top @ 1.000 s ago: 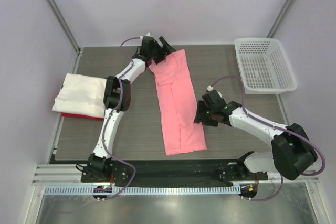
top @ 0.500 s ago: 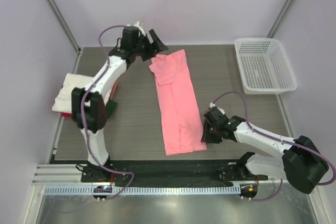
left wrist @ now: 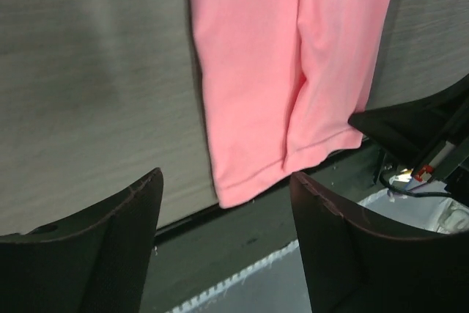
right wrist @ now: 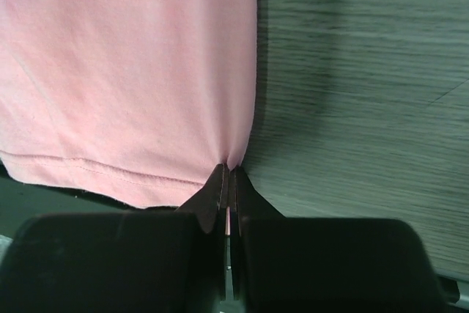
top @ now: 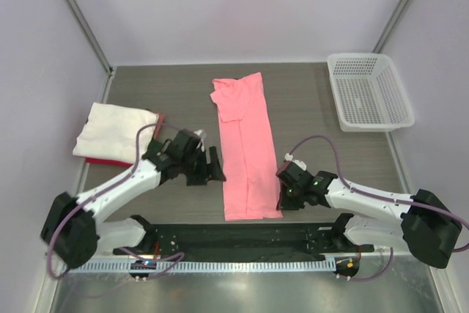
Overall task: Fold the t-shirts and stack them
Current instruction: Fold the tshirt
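Observation:
A salmon-pink t-shirt (top: 245, 144) lies folded lengthwise as a long strip down the middle of the table, its hem at the near edge. My right gripper (top: 281, 195) is shut on the hem's right corner, and in the right wrist view the gripper (right wrist: 229, 170) pinches the pink cloth (right wrist: 124, 71). My left gripper (top: 218, 168) hangs open just left of the hem's left edge. In the left wrist view this gripper (left wrist: 223, 207) holds nothing, with the pink hem (left wrist: 278, 71) ahead of it. At the left, a folded white t-shirt (top: 113, 131) rests on a red one (top: 110, 160).
A white mesh basket (top: 370, 93) stands at the back right corner. A black mat strip (top: 242, 229) and the metal rail (top: 242, 263) run along the near edge just below the shirt's hem. Pale lavender walls close in both sides.
My left arm has swung from the shirt's far end to the near left side of the hem, jaws narrowing. My right gripper moved to the hem corner and shut on it.

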Controlling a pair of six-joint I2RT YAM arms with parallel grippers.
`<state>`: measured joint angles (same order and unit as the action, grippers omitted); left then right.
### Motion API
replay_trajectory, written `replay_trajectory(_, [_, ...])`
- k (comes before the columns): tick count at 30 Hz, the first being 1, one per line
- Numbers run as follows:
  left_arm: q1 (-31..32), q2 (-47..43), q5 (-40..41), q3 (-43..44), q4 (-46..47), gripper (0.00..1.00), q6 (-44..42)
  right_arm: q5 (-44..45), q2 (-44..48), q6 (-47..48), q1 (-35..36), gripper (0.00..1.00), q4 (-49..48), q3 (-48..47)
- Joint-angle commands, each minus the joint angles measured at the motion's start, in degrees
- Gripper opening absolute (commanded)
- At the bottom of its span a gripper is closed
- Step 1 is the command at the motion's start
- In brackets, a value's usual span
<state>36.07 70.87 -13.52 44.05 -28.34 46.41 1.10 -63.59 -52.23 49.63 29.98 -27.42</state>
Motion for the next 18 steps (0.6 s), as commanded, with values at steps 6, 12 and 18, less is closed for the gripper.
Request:
replay_trajectory(6, [5.31,-22.87,3.07,-12.58,-4.36,0.45,13.42,-0.14,2.68,-4.81,2.67,0.01,-0.88,0.44])
replay_trajectory(12, [9.80,-22.54,2.71,-16.89,0.11,0.54,18.09,-0.40,3.56,-5.87,3.37,0.01,-1.24,0.96])
replay_trajectory(18, [15.33,-17.01,3.94,-19.44,8.03,0.57,22.49,0.30,4.00,-6.83,4.25,0.01,-1.76,1.32])
